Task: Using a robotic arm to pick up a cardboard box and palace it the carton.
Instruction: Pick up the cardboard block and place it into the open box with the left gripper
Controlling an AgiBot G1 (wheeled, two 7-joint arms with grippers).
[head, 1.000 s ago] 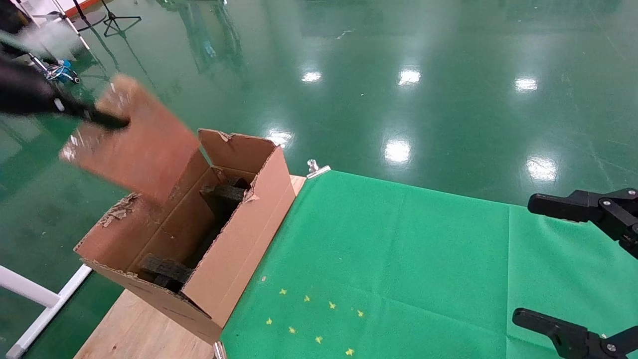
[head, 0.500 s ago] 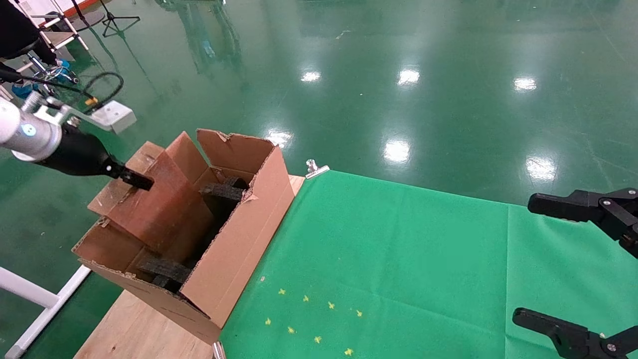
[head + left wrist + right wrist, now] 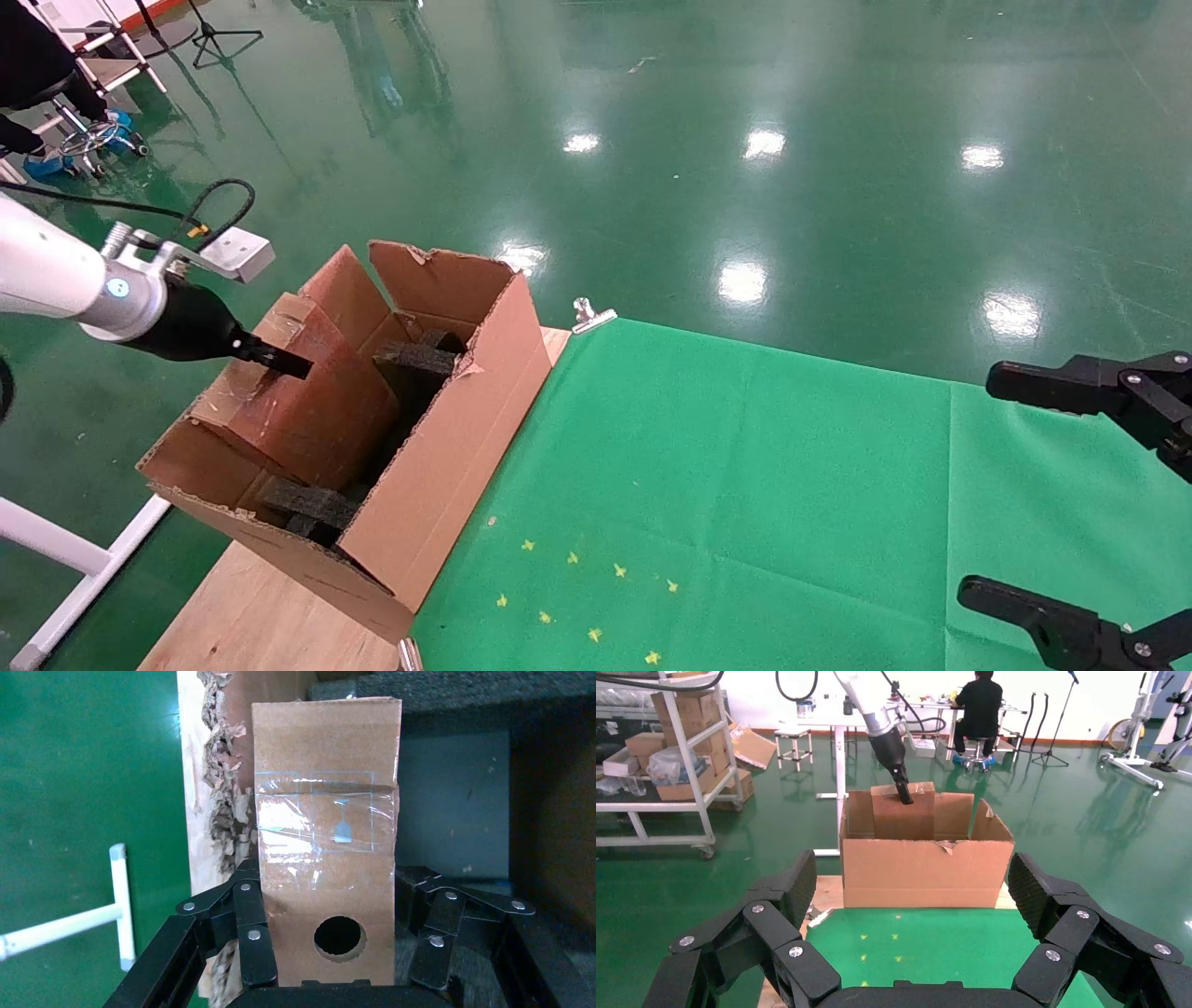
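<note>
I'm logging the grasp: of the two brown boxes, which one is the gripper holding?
The small taped cardboard box with the round hole, clamped in the left gripper and partly lowered into the carton. The carton is larger, ragged-edged, standing open on the table.

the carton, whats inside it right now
Dark foam pieces and the cardboard box, gripped by the left tool. The carton floor is hidden.

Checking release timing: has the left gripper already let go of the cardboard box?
No, the left gripper clamps the cardboard box on both sides.
</note>
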